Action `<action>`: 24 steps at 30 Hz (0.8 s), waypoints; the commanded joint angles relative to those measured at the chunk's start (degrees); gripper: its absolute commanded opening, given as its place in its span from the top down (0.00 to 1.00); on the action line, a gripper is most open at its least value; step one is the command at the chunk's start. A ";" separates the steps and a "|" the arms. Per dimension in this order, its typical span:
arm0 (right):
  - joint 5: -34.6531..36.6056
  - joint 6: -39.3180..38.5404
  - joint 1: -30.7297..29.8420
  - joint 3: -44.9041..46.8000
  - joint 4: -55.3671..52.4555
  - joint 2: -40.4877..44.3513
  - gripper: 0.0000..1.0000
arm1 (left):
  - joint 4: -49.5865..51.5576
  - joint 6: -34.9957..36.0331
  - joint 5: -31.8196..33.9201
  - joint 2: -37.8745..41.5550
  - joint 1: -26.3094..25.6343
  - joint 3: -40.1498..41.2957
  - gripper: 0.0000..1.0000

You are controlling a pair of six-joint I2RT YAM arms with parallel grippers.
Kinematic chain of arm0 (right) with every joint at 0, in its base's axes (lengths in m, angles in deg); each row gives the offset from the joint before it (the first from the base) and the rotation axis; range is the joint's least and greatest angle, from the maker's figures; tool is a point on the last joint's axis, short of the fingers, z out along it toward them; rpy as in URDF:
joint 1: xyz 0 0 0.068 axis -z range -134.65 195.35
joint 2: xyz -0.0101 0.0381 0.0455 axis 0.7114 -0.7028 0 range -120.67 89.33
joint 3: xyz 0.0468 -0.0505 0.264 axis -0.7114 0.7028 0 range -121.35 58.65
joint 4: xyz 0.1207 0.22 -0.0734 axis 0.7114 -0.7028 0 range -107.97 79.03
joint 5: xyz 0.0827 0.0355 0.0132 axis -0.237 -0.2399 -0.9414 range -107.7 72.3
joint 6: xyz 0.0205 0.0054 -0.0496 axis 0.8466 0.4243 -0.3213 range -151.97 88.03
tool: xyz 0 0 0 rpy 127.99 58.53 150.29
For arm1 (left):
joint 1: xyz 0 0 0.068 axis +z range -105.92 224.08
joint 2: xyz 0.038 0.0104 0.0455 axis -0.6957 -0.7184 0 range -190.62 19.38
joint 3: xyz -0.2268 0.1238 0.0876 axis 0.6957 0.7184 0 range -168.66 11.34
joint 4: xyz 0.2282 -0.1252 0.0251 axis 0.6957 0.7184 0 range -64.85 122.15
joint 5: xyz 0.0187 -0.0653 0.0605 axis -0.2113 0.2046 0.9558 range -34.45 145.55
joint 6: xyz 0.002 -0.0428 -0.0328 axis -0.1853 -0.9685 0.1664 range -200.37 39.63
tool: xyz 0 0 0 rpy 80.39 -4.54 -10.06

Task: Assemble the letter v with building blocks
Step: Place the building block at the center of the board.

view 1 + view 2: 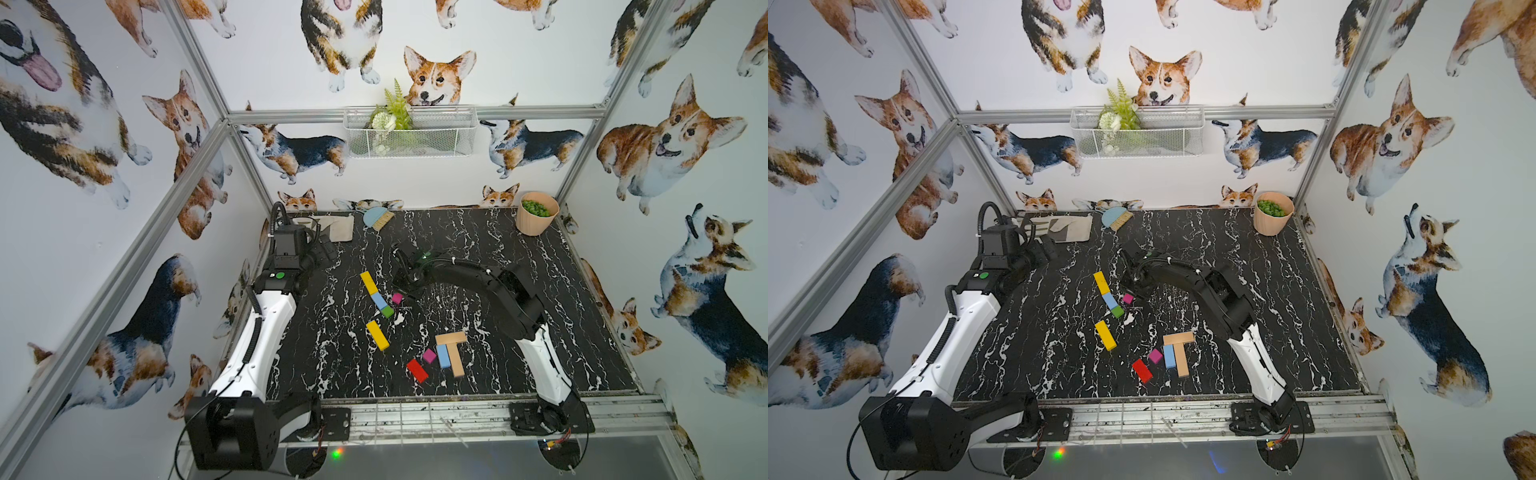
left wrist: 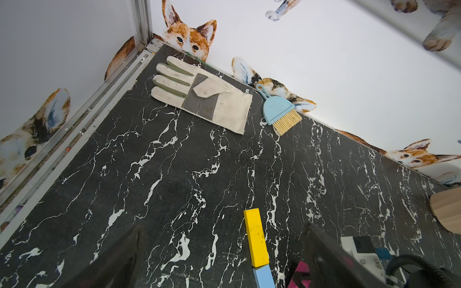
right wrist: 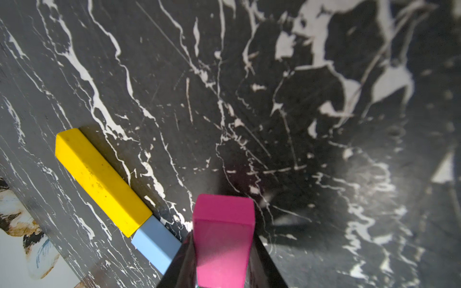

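Observation:
A yellow bar (image 1: pixel 369 282), a light blue block (image 1: pixel 378 301) and a green stub (image 1: pixel 387 311) lie end to end in a slanted row mid-table. Just right of that row, my right gripper (image 3: pixel 222 249) is shut on a magenta block (image 3: pixel 223 239), low at the table (image 1: pixel 397 298). A second yellow bar (image 1: pixel 377 335) lies nearer the front. Front middle lie a red block (image 1: pixel 417 370), another magenta block (image 1: pixel 429 355), a light blue block (image 1: pixel 443 356) and two tan bars (image 1: pixel 451 338). My left gripper (image 2: pixel 222 261) hangs open and empty at the back left, short of the yellow bar (image 2: pixel 255 239).
A work glove (image 1: pixel 338 227) and a small blue brush (image 1: pixel 376 218) lie along the back edge. A peach pot (image 1: pixel 536 212) of green bits stands in the back right corner. A wire basket (image 1: pixel 409 133) hangs on the rear wall.

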 commanded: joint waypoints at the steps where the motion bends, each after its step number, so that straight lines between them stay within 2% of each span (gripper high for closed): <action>1: 0.92 4.07 -0.06 -0.24 -0.03 -0.24 0.59 | -1.43 0.27 0.05 0.02 0.10 -0.01 0.00; 9: 0.93 3.42 -0.04 -0.22 0.59 0.27 0.53 | -1.23 0.53 0.30 0.02 0.07 -0.09 0.00; 14: 3.94 -0.10 -0.03 -0.20 1.23 3.59 0.45 | -0.99 1.19 -1.02 -0.15 0.09 -0.75 0.00; 18: 7.06 -5.29 -0.01 1.29 2.69 7.86 0.36 | -0.53 3.52 -6.71 -1.26 0.07 -2.72 0.00; 24: 10.21 -13.45 2.05 3.61 2.01 13.45 0.21 | 8.38 8.16 -16.74 -7.70 -0.49 -12.29 0.00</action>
